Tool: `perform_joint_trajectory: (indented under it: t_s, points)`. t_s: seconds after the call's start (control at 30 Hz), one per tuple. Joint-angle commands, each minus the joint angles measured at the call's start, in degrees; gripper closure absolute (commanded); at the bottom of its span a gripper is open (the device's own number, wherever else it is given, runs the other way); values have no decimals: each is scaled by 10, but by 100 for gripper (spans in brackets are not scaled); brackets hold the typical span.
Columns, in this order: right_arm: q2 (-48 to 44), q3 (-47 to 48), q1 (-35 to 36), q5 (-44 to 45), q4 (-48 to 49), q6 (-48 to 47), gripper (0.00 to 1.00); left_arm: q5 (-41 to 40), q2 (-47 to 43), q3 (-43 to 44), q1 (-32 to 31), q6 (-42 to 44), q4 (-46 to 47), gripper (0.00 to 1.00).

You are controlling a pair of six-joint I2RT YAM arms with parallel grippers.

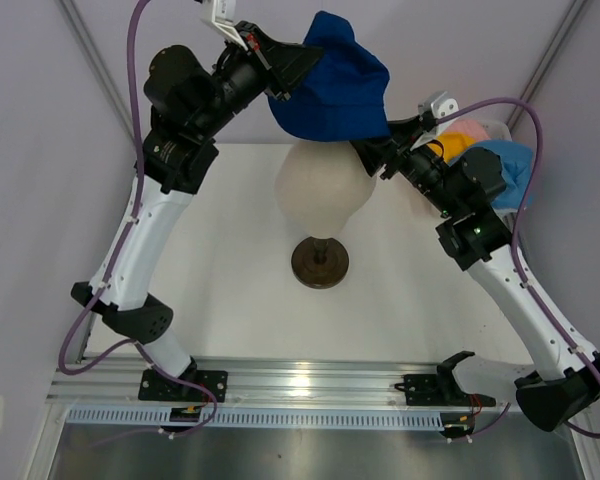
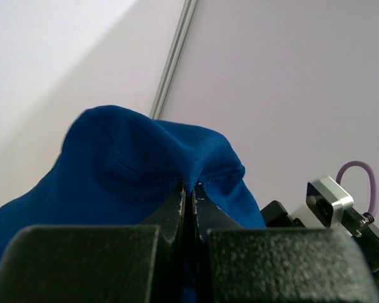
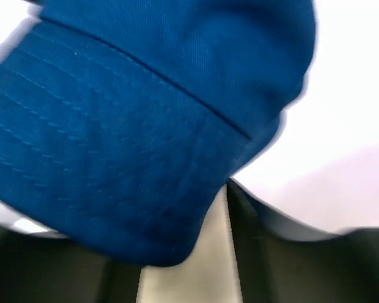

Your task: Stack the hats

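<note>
A dark blue hat [image 1: 335, 85] hangs in the air over the top of the cream mannequin head [image 1: 320, 190]. My left gripper [image 1: 280, 93] is shut on the hat's left edge; in the left wrist view the fingers [image 2: 177, 208] pinch the blue fabric [image 2: 139, 164]. My right gripper [image 1: 373, 155] is at the hat's lower right edge. In the right wrist view its jaws stand apart around a cream gap, and the blue brim [image 3: 126, 139] drapes over and hides the left finger. Pink [image 1: 472, 129], yellow-orange [image 1: 454, 146] and light blue [image 1: 513, 165] hats lie at the back right.
The mannequin head stands on a dark round base [image 1: 320, 263] in the middle of the white table [image 1: 230, 300]. Grey booth walls with metal struts [image 1: 90, 70] close in the back. The right arm's wrist [image 1: 475, 230] is beside the pile of hats.
</note>
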Motion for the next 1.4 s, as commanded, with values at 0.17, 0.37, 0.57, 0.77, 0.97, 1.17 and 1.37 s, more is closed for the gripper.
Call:
perform_joint_trajectory:
  t_s: [0.17,0.37,0.57,0.77,0.97,1.17,1.37]
  points:
    - [15,35,3,140,52,-115,73,-1,-78,-98,-3,9,3,99]
    - [0,-9,2,184,83,-180,80,9,-123,-159,-3,61,-15,99]
    - [-4,-67,3,194,98,-225,68,14,-174,-233,-3,106,-12,99]
    - [-39,-119,0,202,60,-213,40,23,-215,-314,-3,131,9,99]
    - [-105,-155,-32,177,-20,-147,15,50,-223,-358,-9,124,30,99]
    - [-132,-146,-157,153,-113,44,12,41,-230,-383,-35,140,44,99]
    - [-108,-132,-194,81,-196,189,12,0,-266,-451,-64,180,55,99]
